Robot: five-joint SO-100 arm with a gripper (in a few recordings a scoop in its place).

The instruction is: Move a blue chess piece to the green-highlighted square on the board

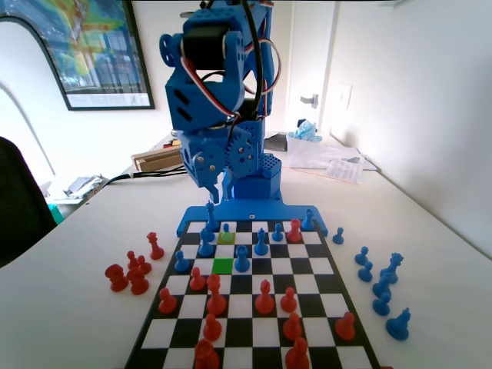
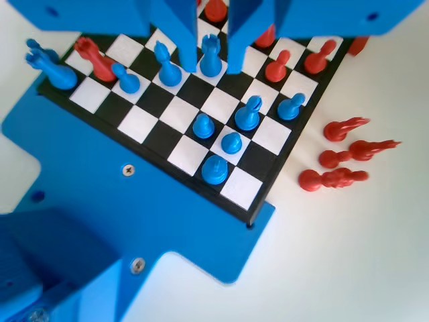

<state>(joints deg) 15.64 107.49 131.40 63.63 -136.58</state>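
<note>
The blue chess piece (image 1: 225, 228), a small pawn, stands on the yellow-olive square (image 1: 226, 239) in the board's (image 1: 307, 265) second row from the blue arm. The green-highlighted square (image 1: 223, 266) lies two rows nearer the camera and is bare. My gripper (image 1: 218, 189) hangs open and holds nothing, above the board's far edge, higher than the pieces. In the wrist view the pawn (image 2: 203, 125) stands below the two jaws of the gripper (image 2: 212, 67), which are spread apart. A taller blue piece (image 2: 210, 55) shows between them, well below on the board (image 2: 141, 124).
Other blue pieces crowd round the pawn, one tall (image 1: 211, 213) at the far edge and two (image 1: 206, 242) just to its left. Red pieces (image 1: 264, 296) fill the near half. Captured red pieces (image 1: 131, 273) lie left of the board and captured blue ones (image 1: 380, 280) right.
</note>
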